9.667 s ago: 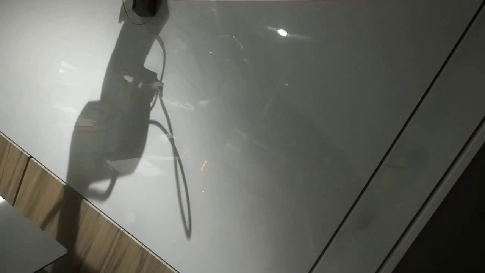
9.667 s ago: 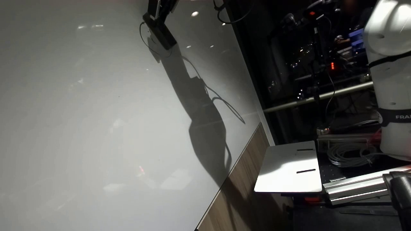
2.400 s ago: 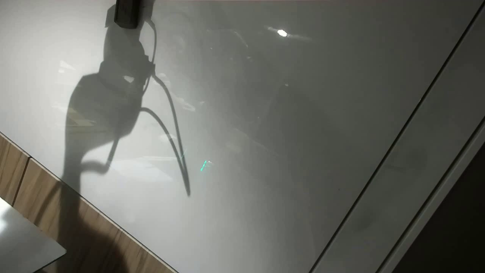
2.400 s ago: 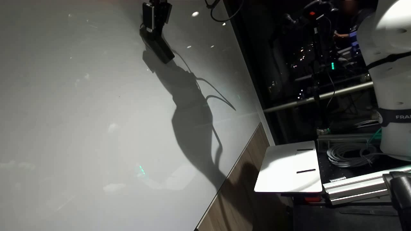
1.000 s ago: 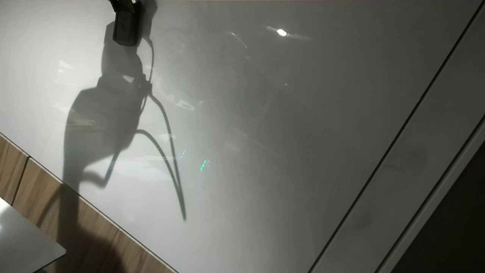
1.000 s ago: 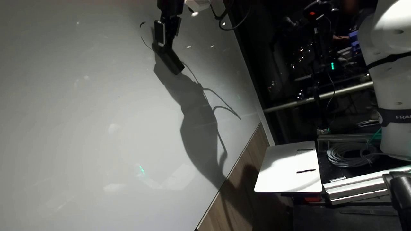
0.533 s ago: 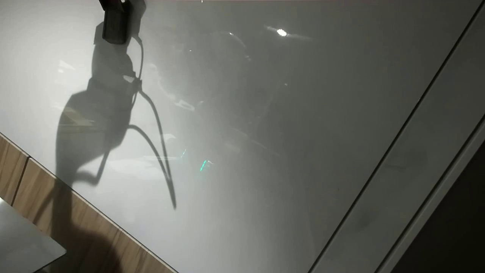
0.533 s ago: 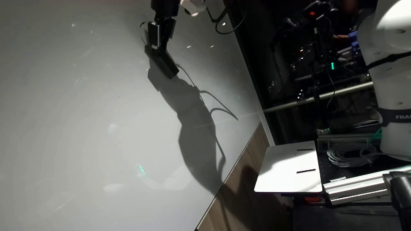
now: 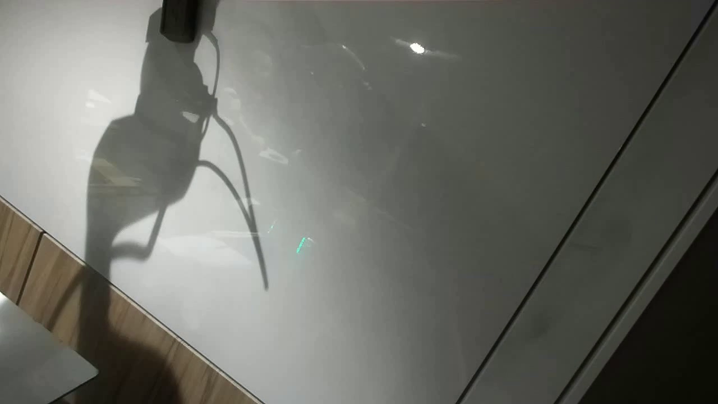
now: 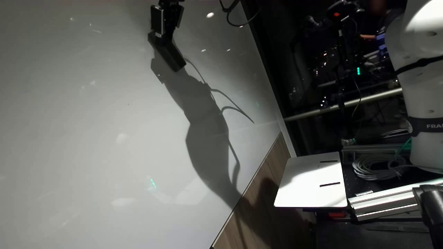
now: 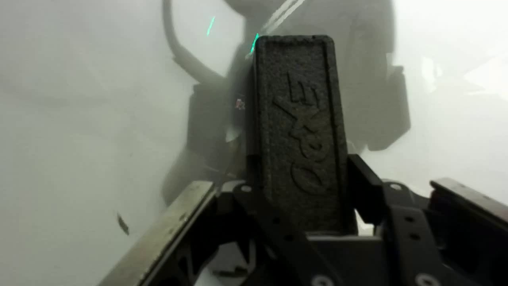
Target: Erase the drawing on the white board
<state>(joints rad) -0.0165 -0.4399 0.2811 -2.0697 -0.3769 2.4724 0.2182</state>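
Note:
The white board [image 10: 86,121] spreads across both exterior views as a glossy grey-white surface with reflections. My gripper [image 10: 165,31] is at the top of that picture, shut on a dark eraser [image 10: 169,55]. Only the eraser [image 9: 179,22] shows at the top edge in an exterior view. In the wrist view the gripper [image 11: 305,178] grips the long block-shaped eraser [image 11: 299,99], embossed with letters, by its sides. Short dark marks of the drawing [image 11: 123,223] lie on the board left of the fingers. I cannot tell whether the eraser touches the board.
A brown wooden strip [image 10: 259,193] borders the board's lower edge. Beyond it stand a bright flat plate [image 10: 308,193], a coiled cable [image 10: 373,167] and the white arm base [image 10: 425,145]. The arm's shadow [image 9: 151,151] falls across the board.
The gripper and eraser have moved towards the top of both exterior views in the last half second. A dark curve, longer in the oldest frame, is now covered by the gripper there.

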